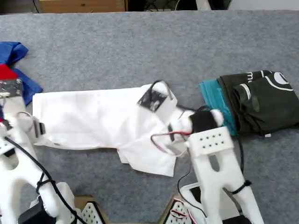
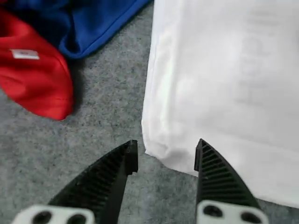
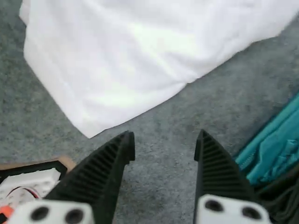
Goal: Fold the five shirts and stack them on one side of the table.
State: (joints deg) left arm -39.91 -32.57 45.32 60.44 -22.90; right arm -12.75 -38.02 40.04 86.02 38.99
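Currently: white shirt part-folded | left gripper, right gripper both agape, empty | next likely: pinch shirt edges, fold over.

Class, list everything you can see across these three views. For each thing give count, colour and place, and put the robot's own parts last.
white shirt: one, white, spread across the middle of the table, partly folded.
blue shirt: one, blue, bunched at the table's left edge.
red shirt: one, red, against the blue shirt at the left edge.
teal shirt: one, teal, folded at the right side.
dark shirt: one, dark green with white print, folded, partly over the teal shirt.
table: one, grey covering, under all the shirts.
wooden furniture: one, light brown, beyond the far edge.
left gripper: one, black fingers, open at the white shirt's corner.
right gripper: one, black fingers, open over grey covering between the white and teal shirts.
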